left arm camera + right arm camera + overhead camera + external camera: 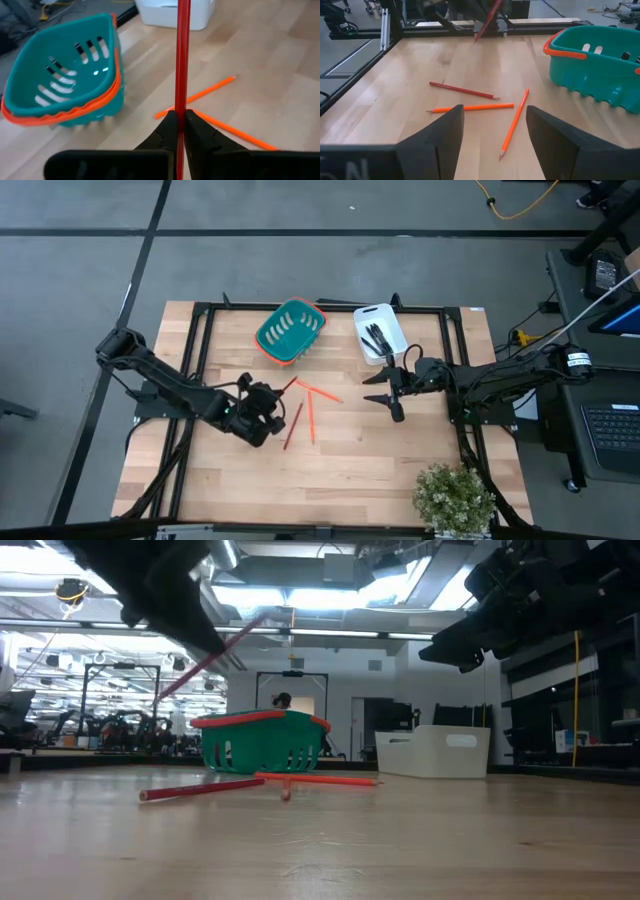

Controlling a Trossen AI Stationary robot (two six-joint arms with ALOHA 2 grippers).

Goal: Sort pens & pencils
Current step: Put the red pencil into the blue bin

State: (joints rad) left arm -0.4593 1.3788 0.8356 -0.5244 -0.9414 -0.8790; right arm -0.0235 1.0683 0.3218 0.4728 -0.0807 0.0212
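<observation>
Pens (376, 338) already in white bin (392, 320). My left tool (272, 402) pinching one red pencil (182, 55), basket (289, 331) at 12 o'clock. Three pencils (309, 412) left on table (350, 470). My right tool (385, 398) spread, empty.

— Where do the teal plastic basket (290, 332) and the white rectangular bin (379, 331) sit?
— Side by side at the wooden table's (350, 480) far edge, bin to the right.
— And the thin orange and red pencils (310, 412)?
— Three lie mid-table, in front of the basket.
— The short black pens (375, 337)?
— In the bin.
</observation>
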